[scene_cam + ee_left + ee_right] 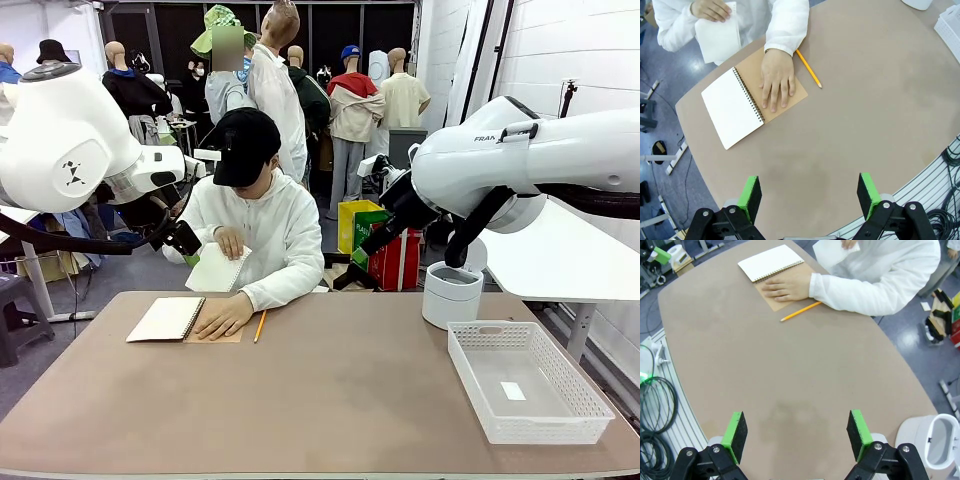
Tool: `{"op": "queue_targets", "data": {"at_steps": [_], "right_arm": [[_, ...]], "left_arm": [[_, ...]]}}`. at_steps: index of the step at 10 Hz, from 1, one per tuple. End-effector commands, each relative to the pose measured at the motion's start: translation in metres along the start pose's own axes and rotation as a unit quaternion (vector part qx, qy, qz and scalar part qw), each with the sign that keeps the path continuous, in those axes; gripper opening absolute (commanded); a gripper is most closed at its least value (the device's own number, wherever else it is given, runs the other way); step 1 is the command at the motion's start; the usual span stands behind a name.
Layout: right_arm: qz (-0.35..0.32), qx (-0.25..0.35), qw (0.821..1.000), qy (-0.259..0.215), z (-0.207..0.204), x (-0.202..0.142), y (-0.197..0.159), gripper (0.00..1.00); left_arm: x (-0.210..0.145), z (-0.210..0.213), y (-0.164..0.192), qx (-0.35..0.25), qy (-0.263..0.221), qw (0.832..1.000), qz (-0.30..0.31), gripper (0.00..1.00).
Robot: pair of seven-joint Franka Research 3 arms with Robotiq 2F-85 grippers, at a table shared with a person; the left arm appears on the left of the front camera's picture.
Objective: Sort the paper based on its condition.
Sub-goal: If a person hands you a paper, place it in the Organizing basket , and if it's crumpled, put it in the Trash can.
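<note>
Sorting has, by my judgement, not yet started: the one loose sheet of paper [218, 268] is off the table, held up in the person's hand [231, 241] just past the far edge. No sheet lies on the table [340, 400] or in the white mesh basket [550, 430] at its near right corner. The sheet looks flat and uncreased, though it is too small to be sure, so every step of handing over, judging and placing is left to do.

Below the sheet, at the far left part of the table, the spiral notebook [168, 318] lies open. The person's other hand [222, 315] is pressed flat on its brown cover, and a pencil [259, 326] lies just beside it.

From the front, the basket holds a tiny label [513, 391], and a white round container [452, 295] stands behind it at the far right edge. The left wrist view looks down on the paper [717, 37] and notebook [732, 107]. It also shows the left gripper [810, 195] high over the table, jaws spread wide with nothing between them. The right wrist view shows the right gripper [797, 435] likewise parted and empty, with the container [940, 437] beside it.
</note>
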State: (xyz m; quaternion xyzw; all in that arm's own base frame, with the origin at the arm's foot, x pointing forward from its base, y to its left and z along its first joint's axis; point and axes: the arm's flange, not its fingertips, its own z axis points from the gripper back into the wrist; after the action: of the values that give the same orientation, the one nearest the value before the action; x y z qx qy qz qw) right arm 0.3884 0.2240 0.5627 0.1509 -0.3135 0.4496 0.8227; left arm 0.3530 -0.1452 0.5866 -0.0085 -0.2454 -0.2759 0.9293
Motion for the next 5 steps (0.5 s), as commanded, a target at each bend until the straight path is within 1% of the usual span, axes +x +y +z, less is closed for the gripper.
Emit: {"op": "queue_targets", "data": {"at_steps": [1, 5], "right_arm": [[-0.002, -0.002, 1.0, 0.001, 0.0003, 0.001, 0.0007, 1.0], [-0.002, -0.002, 1.0, 0.001, 0.0003, 0.001, 0.0007, 1.0]], "left_arm": [[0.0002, 0.0005, 0.0009, -0.001, -0.003, 1.0, 0.001, 1.0], [0.0002, 0.0005, 0.0009, -0.001, -0.003, 1.0, 0.001, 1.0]]}}
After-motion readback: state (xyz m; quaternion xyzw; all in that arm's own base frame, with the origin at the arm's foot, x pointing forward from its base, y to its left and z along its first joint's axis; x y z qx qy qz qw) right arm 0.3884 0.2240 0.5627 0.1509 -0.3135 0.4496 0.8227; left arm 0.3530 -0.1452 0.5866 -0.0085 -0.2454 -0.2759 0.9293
